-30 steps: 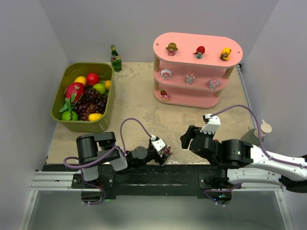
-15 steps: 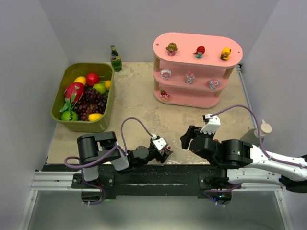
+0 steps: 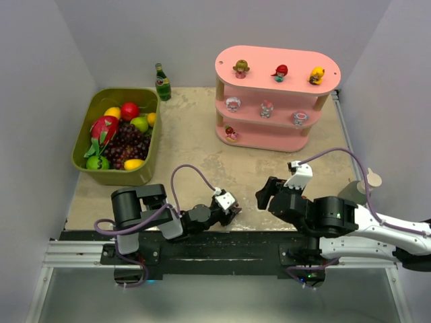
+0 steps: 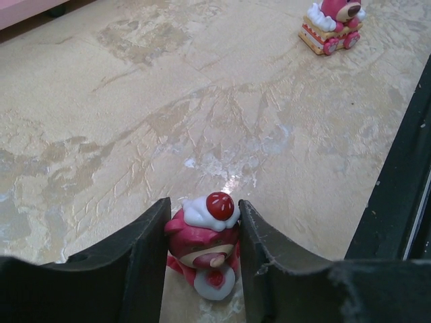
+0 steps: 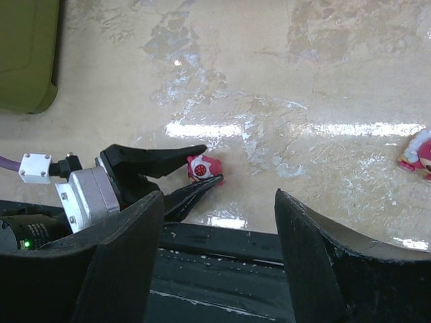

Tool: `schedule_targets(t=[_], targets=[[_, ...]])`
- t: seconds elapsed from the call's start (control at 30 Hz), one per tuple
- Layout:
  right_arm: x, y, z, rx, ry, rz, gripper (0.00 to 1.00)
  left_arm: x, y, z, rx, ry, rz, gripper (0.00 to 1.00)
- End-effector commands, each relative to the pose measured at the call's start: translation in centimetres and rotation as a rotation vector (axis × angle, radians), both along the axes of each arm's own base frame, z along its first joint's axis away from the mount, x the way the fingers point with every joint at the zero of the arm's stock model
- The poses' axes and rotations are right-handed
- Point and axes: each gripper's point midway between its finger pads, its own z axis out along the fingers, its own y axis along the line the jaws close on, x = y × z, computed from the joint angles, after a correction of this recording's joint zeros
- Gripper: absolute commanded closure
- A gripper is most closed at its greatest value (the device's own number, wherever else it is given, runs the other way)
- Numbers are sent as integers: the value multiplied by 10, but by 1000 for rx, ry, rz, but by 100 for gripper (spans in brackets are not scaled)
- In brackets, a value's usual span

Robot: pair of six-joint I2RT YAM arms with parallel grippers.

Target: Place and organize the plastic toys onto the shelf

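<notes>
My left gripper [image 3: 234, 210] sits low at the table's near edge, shut on a small pink bear toy [image 4: 202, 241] with white cream and a red strawberry on its head. The same toy [image 5: 201, 168] shows between the left fingers in the right wrist view. My right gripper [image 3: 264, 194] hovers just to the right, open and empty. A second pink bear toy on a cake cart [image 4: 331, 25] stands on the table a little farther off. The pink shelf [image 3: 276, 59] at the back holds several figurines, among them a brown-haired one [image 3: 240, 68] and a yellow one [image 3: 316, 75].
An olive-green bin [image 3: 144, 175] full of toy fruits stands at the left. A green bottle [image 3: 162, 82] is behind it near the back wall. The black mounting rail [image 5: 269, 242] runs along the near table edge, right beside the held toy.
The left jaws, open around the pink bear toy a second ago, have closed onto it. The right arm has barely shifted.
</notes>
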Motion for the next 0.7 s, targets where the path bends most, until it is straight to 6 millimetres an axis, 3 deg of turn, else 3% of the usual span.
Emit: schedule_targets(t=[0.0, 0.17, 0.33, 0.53, 0.57, 0.63, 0.67], targets=[[6, -12, 3, 10, -31, -62, 31, 19, -13, 43, -159, -43, 74, 68], [6, -15, 3, 18, -33, -74, 31, 30, -19, 47, -166, -33, 122, 80], [6, -20, 7, 34, -41, -83, 31, 60, -33, 57, -169, -27, 222, 82], [8, -25, 17, 59, -63, -97, 31, 115, -62, 57, -147, 34, 300, 82], [8, -27, 20, 67, -68, -100, 31, 127, -60, 41, -103, 61, 314, 82], [9, -30, 22, 69, -76, -106, 31, 144, -74, 55, -140, 69, 323, 82], [9, -31, 24, 74, -78, -107, 31, 153, -72, 42, -102, 78, 351, 82]])
